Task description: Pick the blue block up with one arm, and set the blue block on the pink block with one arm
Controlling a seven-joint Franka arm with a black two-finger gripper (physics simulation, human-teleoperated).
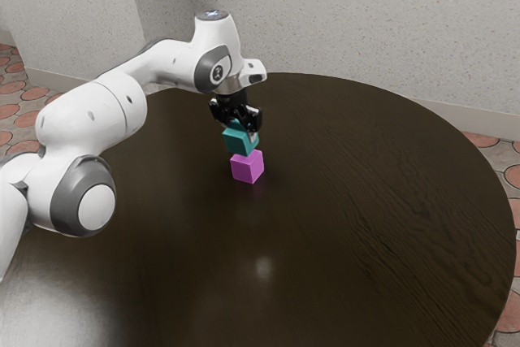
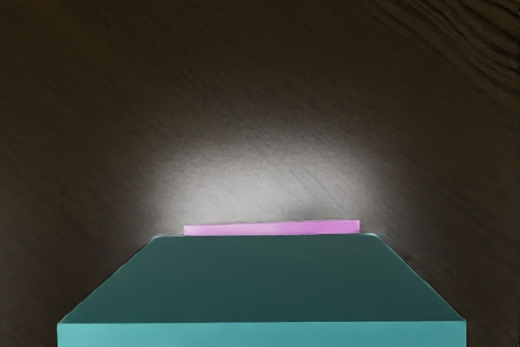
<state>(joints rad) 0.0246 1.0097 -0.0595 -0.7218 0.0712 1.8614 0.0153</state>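
A teal-blue block [image 1: 240, 139] hangs between the black fingers of my gripper [image 1: 238, 129], which is shut on it near the middle of the dark round table [image 1: 366, 225]. Directly beneath it sits the pink block [image 1: 247, 166]; the blue block's underside is at or just above the pink top, slightly off toward the exterior view's left. Whether they touch I cannot tell. In the wrist view the blue block [image 2: 260, 294] looms large under the hand, with a thin strip of the pink block [image 2: 272, 227] peeking out past its far edge.
The dark wooden tabletop spreads wide around the two blocks. A pale wall [image 1: 366, 14] stands behind the table, and tiled floor [image 1: 16, 79] shows past the table's rim.
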